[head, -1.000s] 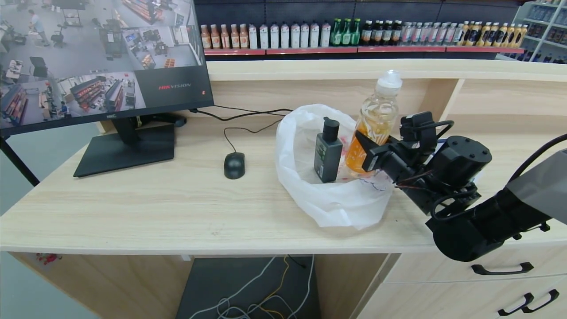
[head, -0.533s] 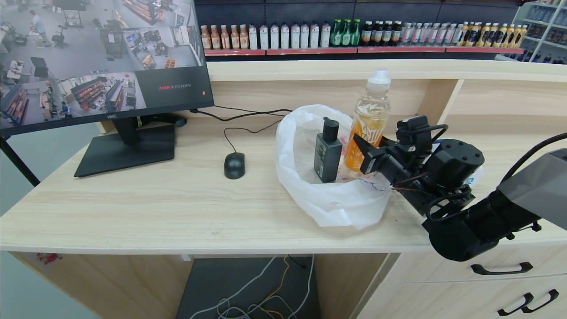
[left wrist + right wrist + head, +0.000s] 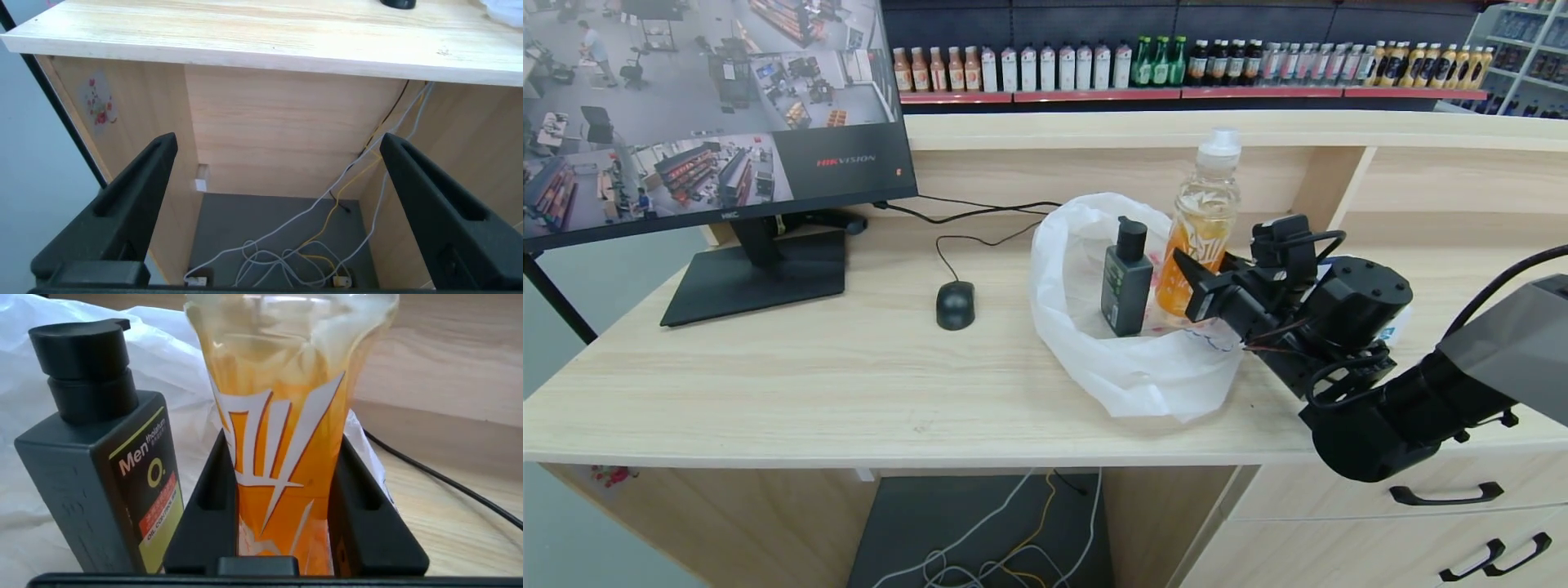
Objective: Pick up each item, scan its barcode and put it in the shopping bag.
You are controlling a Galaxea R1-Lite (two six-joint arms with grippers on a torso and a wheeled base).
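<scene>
A clear bottle of orange drink (image 3: 1203, 224) with a white cap stands upright inside the white shopping bag (image 3: 1131, 363) on the counter. My right gripper (image 3: 1191, 291) is shut on the bottle's lower body; in the right wrist view the bottle (image 3: 282, 457) sits between the black fingers (image 3: 204, 506). A dark grey bottle with a black cap (image 3: 1127, 279) stands in the bag just left of it, also seen as the dark bottle (image 3: 102, 469). My left gripper (image 3: 278, 208) hangs open below the counter's front edge, holding nothing.
A monitor (image 3: 698, 106) on its stand occupies the counter's left, with a black mouse (image 3: 954, 305) and its cable between it and the bag. A raised wooden ledge (image 3: 1217, 129) runs behind. Loose cables (image 3: 302, 245) lie under the counter; drawers (image 3: 1445, 495) are at the right.
My right gripper has only straightened the orange drink bottle slightly in the bag. The left gripper shows no earlier frame.
</scene>
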